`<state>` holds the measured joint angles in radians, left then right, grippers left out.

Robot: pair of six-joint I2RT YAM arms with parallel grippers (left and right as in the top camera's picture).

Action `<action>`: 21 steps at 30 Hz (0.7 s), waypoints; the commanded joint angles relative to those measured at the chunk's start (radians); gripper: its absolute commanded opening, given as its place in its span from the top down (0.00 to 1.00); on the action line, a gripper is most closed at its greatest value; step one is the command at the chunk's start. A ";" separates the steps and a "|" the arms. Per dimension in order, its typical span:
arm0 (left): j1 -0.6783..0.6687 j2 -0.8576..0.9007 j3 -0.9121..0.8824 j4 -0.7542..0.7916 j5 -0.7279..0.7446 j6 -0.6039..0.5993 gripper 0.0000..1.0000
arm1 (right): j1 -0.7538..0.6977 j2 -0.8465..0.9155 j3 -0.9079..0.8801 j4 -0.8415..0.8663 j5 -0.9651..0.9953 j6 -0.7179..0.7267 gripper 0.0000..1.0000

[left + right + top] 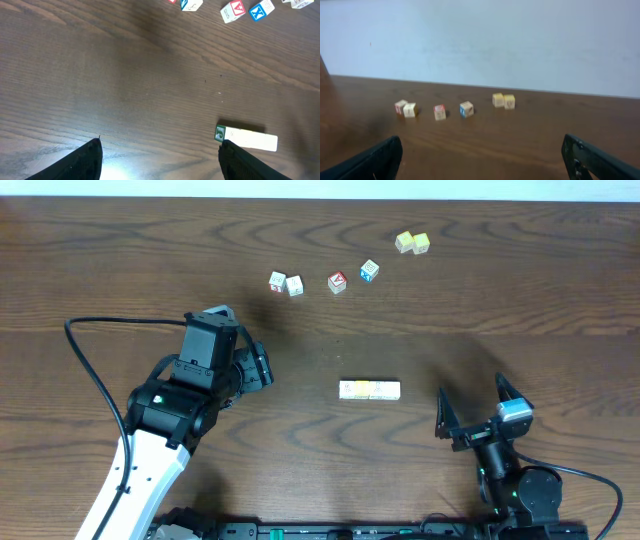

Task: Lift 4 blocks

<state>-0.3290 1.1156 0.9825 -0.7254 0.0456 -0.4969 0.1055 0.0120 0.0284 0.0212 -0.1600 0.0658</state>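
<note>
Blocks (pixel 369 390) lie in row, long axis left-right, green-letter end facing left.

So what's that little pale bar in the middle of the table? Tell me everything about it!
It's a row of four blocks, tiny cream cubes pushed side by side into one short bar. They look wooden. One end cube shows a green letter. The bar lies flat on the brown table, and nothing else touches it.
</note>
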 commanded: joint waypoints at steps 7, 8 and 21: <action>0.004 0.003 0.023 0.000 -0.013 0.006 0.25 | 0.008 -0.007 -0.023 -0.013 -0.032 -0.124 0.01; 0.004 0.003 0.023 0.000 -0.013 0.006 0.25 | 0.008 -0.007 -0.023 -0.044 -0.031 -0.146 0.01; 0.004 0.003 0.023 0.000 -0.013 0.006 0.25 | 0.007 -0.006 -0.023 -0.082 -0.010 -0.164 0.01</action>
<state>-0.3290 1.1156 0.9825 -0.7254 0.0456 -0.4969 0.1062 0.0116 0.0071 -0.0563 -0.1753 -0.0811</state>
